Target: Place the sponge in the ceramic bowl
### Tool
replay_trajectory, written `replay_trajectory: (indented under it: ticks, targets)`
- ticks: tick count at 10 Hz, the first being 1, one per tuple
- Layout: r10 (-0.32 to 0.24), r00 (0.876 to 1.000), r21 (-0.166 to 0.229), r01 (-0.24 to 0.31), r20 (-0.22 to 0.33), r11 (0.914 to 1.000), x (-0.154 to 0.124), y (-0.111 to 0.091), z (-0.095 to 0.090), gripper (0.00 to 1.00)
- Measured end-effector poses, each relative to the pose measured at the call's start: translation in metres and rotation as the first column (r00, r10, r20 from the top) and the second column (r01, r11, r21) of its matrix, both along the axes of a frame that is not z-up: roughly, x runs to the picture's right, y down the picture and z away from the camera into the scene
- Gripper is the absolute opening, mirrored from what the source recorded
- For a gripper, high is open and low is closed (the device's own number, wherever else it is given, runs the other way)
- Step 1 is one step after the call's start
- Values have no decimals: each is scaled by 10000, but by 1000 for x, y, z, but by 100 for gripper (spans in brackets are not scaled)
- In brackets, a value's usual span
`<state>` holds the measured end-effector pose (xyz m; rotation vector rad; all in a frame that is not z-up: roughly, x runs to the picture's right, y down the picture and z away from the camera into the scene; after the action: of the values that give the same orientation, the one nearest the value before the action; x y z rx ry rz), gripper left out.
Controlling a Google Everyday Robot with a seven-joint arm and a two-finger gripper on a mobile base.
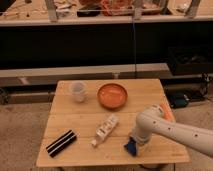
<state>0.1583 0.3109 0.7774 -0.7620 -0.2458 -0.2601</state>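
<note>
— Where is your gripper?

— Your gripper (137, 142) points down over the front right part of the bench (150, 95). It is at the end of the white arm (172, 129) that reaches in from the right. It sits right at the blue sponge (130, 147), which lies on the bench. You cannot tell from here whether it has a hold on the sponge.

— And the bowl?

— The orange bowl (112, 95) stands well apart from the sponge, toward the back of the bench. A whitish cup (77, 91) is to its left. A white bottle (106, 129) lies on its side mid-bench, and a black striped block (61, 143) is at the front left.
</note>
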Motion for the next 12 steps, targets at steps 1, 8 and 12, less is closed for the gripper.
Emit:
replay_trajectory:
  ticks: [1,8,12]
  targets:
    - [31,10000,59,-31,7,10000,-3,-3,1,12]
    - [110,9999,208,-108,-83,9997,-6,-10,4,46]
    - [193,9997,244,-189,-152,9995,-5,-11,6,76]
